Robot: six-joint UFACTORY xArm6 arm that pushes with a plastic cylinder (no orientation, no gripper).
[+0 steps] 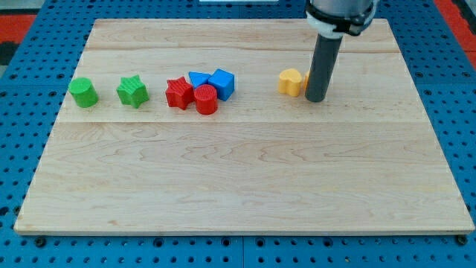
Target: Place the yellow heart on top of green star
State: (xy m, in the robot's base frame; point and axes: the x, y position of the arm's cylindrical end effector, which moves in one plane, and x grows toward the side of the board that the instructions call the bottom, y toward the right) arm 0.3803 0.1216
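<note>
Yellow heart [290, 81] beside my tip [315, 99]
Small, rounded, flat on the bench [245, 186]; my bare rod tip sits just right of it, holding nothing.

Between the yellow heart [291, 81] and the green star [132, 91] stands a tight cluster: two blue blocks [212, 82], a red star [178, 93], a red cylinder [206, 99]. The wooden board [245, 179] below this row is open.
</note>
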